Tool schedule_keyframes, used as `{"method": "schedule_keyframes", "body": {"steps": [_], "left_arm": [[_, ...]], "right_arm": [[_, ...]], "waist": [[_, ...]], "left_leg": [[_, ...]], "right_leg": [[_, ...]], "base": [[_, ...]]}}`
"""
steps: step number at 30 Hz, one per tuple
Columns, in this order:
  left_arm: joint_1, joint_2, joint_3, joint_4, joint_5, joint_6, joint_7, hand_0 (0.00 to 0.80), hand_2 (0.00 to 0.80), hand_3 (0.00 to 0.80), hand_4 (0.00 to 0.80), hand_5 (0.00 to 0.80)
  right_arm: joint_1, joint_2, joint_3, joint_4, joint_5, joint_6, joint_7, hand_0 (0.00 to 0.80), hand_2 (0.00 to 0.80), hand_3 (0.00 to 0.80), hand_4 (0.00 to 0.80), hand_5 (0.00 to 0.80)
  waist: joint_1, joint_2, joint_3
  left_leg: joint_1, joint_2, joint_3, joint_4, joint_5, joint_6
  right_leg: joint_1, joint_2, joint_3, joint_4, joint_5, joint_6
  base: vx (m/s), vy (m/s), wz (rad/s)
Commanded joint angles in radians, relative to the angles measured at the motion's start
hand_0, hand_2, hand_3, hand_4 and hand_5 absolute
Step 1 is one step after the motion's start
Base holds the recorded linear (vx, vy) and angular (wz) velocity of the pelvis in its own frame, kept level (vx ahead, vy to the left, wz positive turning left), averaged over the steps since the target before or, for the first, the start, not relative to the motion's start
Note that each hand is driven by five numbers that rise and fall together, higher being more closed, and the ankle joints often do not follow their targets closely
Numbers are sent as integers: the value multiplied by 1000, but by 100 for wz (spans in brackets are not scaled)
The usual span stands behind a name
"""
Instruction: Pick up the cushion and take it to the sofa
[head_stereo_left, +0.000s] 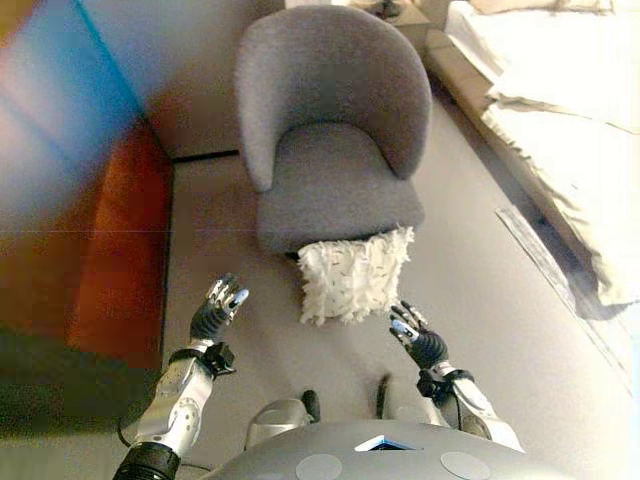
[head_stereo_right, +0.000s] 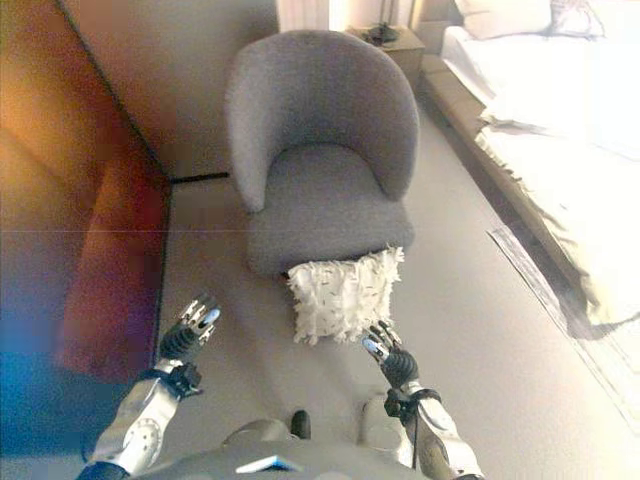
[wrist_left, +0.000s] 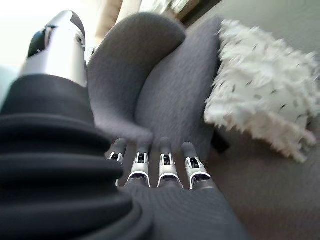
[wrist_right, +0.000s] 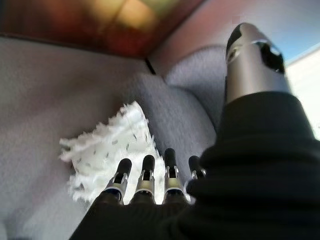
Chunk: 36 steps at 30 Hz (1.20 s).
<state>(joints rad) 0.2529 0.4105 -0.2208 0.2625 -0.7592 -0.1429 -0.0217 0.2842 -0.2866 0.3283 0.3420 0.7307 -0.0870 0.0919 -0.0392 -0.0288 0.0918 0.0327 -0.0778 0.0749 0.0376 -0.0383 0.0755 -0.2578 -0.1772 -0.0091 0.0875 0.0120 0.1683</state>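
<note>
A white shaggy cushion (head_stereo_left: 353, 276) leans on the floor against the front of a grey armchair (head_stereo_left: 330, 130). It also shows in the left wrist view (wrist_left: 260, 105) and the right wrist view (wrist_right: 112, 150). My left hand (head_stereo_left: 218, 308) is open, held above the floor to the left of the cushion and apart from it. My right hand (head_stereo_left: 417, 335) is open, just off the cushion's lower right corner, not touching it. Both hands are empty.
A reddish-brown wooden cabinet (head_stereo_left: 120, 250) stands along the left. A bed with pale bedding (head_stereo_left: 560, 120) lies at the right. A small bedside table (head_stereo_right: 385, 40) stands behind the armchair. Grey carpet (head_stereo_left: 470, 300) lies between chair and bed.
</note>
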Motion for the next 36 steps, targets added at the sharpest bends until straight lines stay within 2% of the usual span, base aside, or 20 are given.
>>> {"method": "schedule_keyframes", "body": {"steps": [1, 6, 10, 13, 16, 17, 19, 21, 22, 23, 25, 27, 29, 30, 33, 36], "left_arm": [[1, 28, 20, -95, 1, -49, -16, 0, 0, 0, 0, 0], [36, 10, 35, -84, 20, -48, -35, 0, 0, 0, 0, 0], [54, 3, 43, -104, 12, -40, -28, 0, 0, 0, 0, 0], [59, -9, 37, -85, 15, -58, -21, 0, 0, 0, 0, 0], [52, -18, 26, -76, 8, -59, -14, 0, 0, 0, 0, 0], [49, -20, 30, -71, 3, -56, -23, 0, 0, 0, 0, 0], [34, -21, 28, -69, 8, -51, -24, 0, 0, 0, 0, 0], [15, -28, 27, -63, 7, -50, -12, 0, 0, 0, 0, 0], [5, -34, 25, -60, 3, -54, -1, 0, 0, 0, 0, 0], [-2, -39, 22, -59, 1, -57, 10, 0, 0, 0, 0, 0], [-12, -48, 17, -62, -6, -60, 32, 0, 0, 0, 0, 0], [-10, -51, 19, -70, -9, -51, 37, 0, 0, 0, 0, 0], [-3, -51, 19, -84, -7, -40, 38, 0, 0, 0, 0, 0], [-1, -50, 20, -83, -7, -44, 37, 0, 0, 0, 0, 0], [9, -40, 33, -106, -17, -47, 40, 0, 0, 0, 0, 0], [15, -34, 50, -109, -25, -55, 34, 0, 0, 0, 0, 0]], "right_arm": [[-65, 1, -29, -6, 42, -37, 24, 0, 0, 0, 0, 0], [-48, 14, -38, -12, 20, -18, 25, 0, 0, 0, 0, 0], [-21, 19, -35, -16, 7, -22, 30, 0, 0, 0, 0, 0], [-35, 22, -32, 6, 6, -18, 31, 0, 0, 0, 0, 0], [-47, 20, -17, -2, 4, -21, 7, 0, 0, 0, 0, 0], [-42, 16, -13, -19, -2, -24, 1, 0, 0, 0, 0, 0], [-34, 2, -6, -41, 15, -20, -3, 0, 0, 0, 0, 0], [-29, -3, -15, -41, -3, -10, 4, 0, 0, 0, 0, 0], [-28, -11, -17, -38, -3, -8, 7, 0, 0, 0, 0, 0], [-30, -17, -18, -38, -4, -6, 9, 0, 0, 0, 0, 0], [-33, -35, -25, -32, -7, -15, 15, 0, 0, 0, 0, 0], [-32, -44, -39, -24, 3, -24, 30, 0, 0, 0, 0, 0], [-33, -47, -44, -25, 15, -26, 33, 0, 0, 0, 0, 0], [-39, -47, -41, -24, 11, -23, 32, 0, 0, 0, 0, 0], [-43, -45, -35, -35, -1, -13, 28, 0, 0, 0, 0, 0], [-25, -47, -36, -56, -5, -16, 37, 0, 0, 0, 0, 0]], "waist": [[-15, -33, 27], [-19, -39, 17], [-19, -40, 16], [-19, -37, 8], [-32, -31, -1], [-40, -25, -8], [-56, -16, -24], [-70, -15, -36], [-75, -14, -41], [-79, -16, -42], [-76, -30, -36], [-72, -39, -27], [-59, -44, -11], [-55, -40, -8], [-45, -28, -2], [-29, -10, 2]], "left_leg": [[41, -49, -67, 28, -68, 7], [81, -60, -92, 28, -94, 22], [102, -56, -99, 35, -117, 26], [107, -53, -90, 54, -134, 30], [128, -27, -69, 97, -117, 4], [142, -8, -56, 110, -99, -7], [137, 29, -42, 151, -24, -35], [115, 55, -36, 239, 30, -63], [95, 69, -35, 300, 79, -83], [74, 72, -40, 379, 118, -96], [-43, 53, -54, 584, 165, -107], [-131, 76, -48, 667, 165, -103], [-190, 83, -57, 640, 143, -79], [-186, 86, -61, 583, 142, -74], [-163, 110, -65, 372, 166, -79], [-152, 124, -101, 146, 177, -102]], "right_leg": [[-2, 26, -18, -175, 288, -7], [-10, 39, -9, -175, 297, -17], [-4, 34, -21, -158, 302, -21], [21, 41, -30, -125, 247, -31], [23, 53, -40, -68, 232, -41], [24, 55, -47, -39, 219, -50], [39, 79, -38, -9, 186, -71], [56, 95, -27, 1, 158, -99], [71, 103, -27, 2, 144, -115], [85, 112, -19, 6, 128, -131], [122, 115, 1, 6, 105, -165], [149, 113, 10, 8, 92, -181], [177, 116, 35, 8, 78, -184], [182, 123, 44, 9, 69, -183], [186, 152, 63, 7, 44, -179], [198, 159, 69, 6, 20, -160]], "base": [[262, -38, 6], [265, -37, 21], [277, -101, 18], [292, -132, -5], [320, -142, 0], [372, -189, 7], [331, -202, 11], [280, -212, 4], [249, -210, 6], [241, -206, 9], [203, -193, 11], [167, -153, -15], [184, -79, -20], [161, -4, -22], [122, 42, -37], [94, 62, -29]]}}
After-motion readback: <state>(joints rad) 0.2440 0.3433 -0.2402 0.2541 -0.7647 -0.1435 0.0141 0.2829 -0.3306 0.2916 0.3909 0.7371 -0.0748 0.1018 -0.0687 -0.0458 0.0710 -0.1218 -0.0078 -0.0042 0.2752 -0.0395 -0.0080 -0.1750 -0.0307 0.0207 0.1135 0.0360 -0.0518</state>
